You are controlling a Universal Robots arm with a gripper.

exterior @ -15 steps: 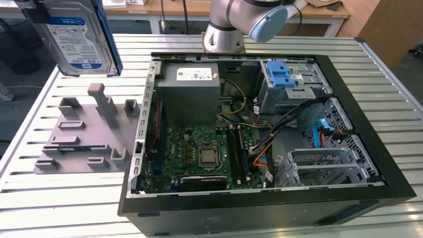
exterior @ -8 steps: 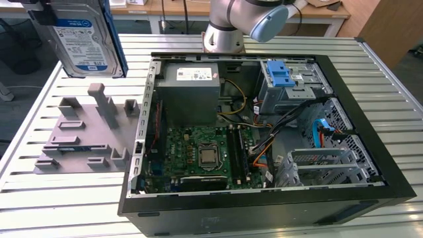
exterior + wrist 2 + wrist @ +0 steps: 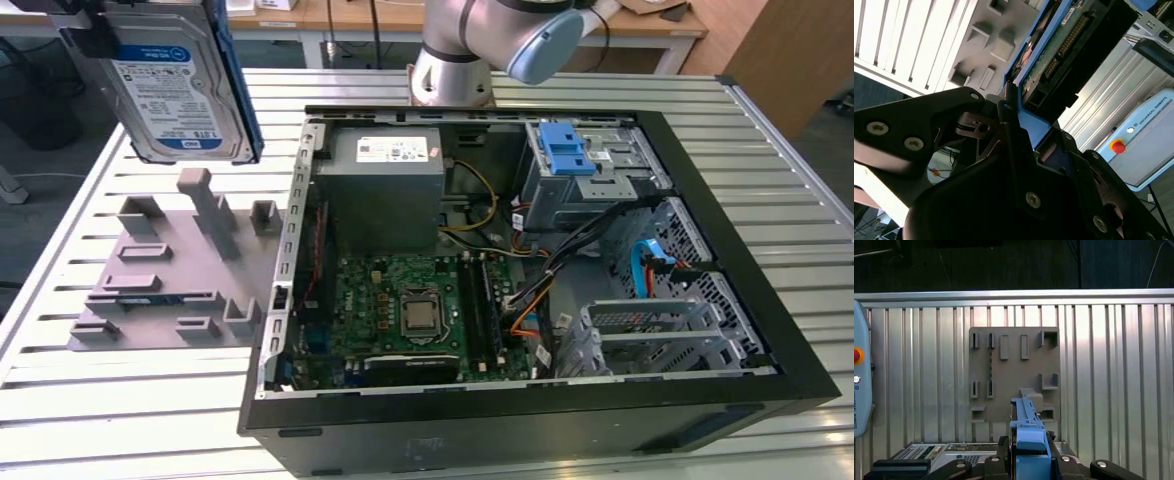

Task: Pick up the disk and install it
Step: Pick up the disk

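Note:
The disk, silver with a white-and-blue label and a blue frame, hangs upright in the air at the exterior view's upper left, above the grey fixture plate. My gripper is shut on its upper end. In the second wrist view the disk's green circuit-board side runs away from the black fingers clamped on its blue frame. The first wrist view looks along the disk's blue edge, held by the gripper, with the fixture plate below.
An open computer case lies on the slatted metal table, to the exterior view's right of the plate. Inside are a grey power-supply box, a motherboard, cables and a drive bay with a blue latch. The arm's base stands behind the case.

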